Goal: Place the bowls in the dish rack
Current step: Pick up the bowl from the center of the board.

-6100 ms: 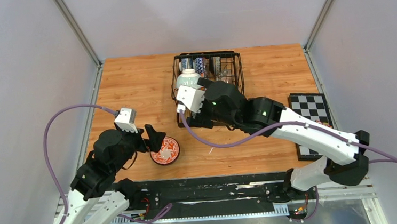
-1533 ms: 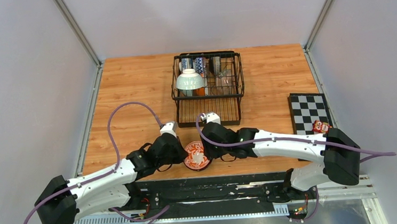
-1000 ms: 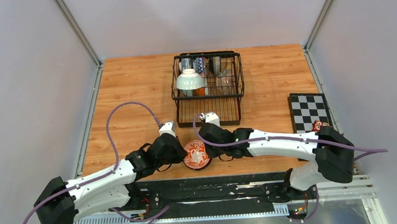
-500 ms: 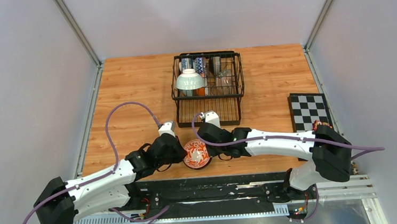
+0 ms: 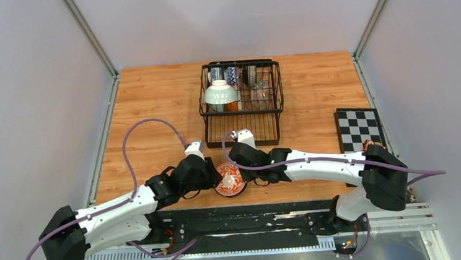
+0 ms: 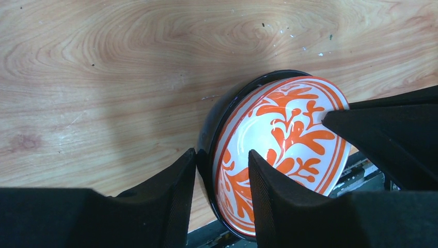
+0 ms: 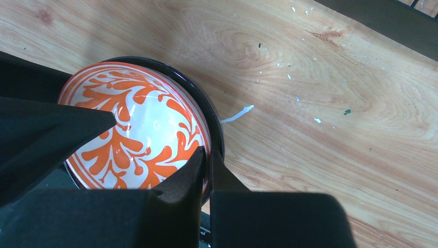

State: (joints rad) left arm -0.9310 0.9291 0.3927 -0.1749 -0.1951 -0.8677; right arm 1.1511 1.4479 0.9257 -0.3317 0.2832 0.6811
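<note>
A bowl (image 5: 229,180), white inside with a red-orange leaf pattern, sits upright inside a black bowl near the table's front edge between both grippers. My right gripper (image 7: 209,152) is shut on the bowl's (image 7: 134,124) right rim. My left gripper (image 6: 222,155) straddles the opposite rim of the bowl (image 6: 279,134) with its jaws apart: the outer finger (image 6: 175,181) lies against the black wall and the inner one stands off the patterned face. The black wire dish rack (image 5: 238,61) stands at the back with a pale green bowl (image 5: 220,93) and blue-and-white bowls (image 5: 231,75) in it.
A black-and-white checkered board (image 5: 358,129) lies at the table's right edge with a small red object (image 5: 372,145) on it. The black base rail (image 5: 247,218) runs just below the held bowl. Grey walls close in the table on three sides.
The right gripper has closed on the bowl's right rim. The left gripper's jaws have spread off the left rim. The bowl stays near the front edge, shifted to the right.
</note>
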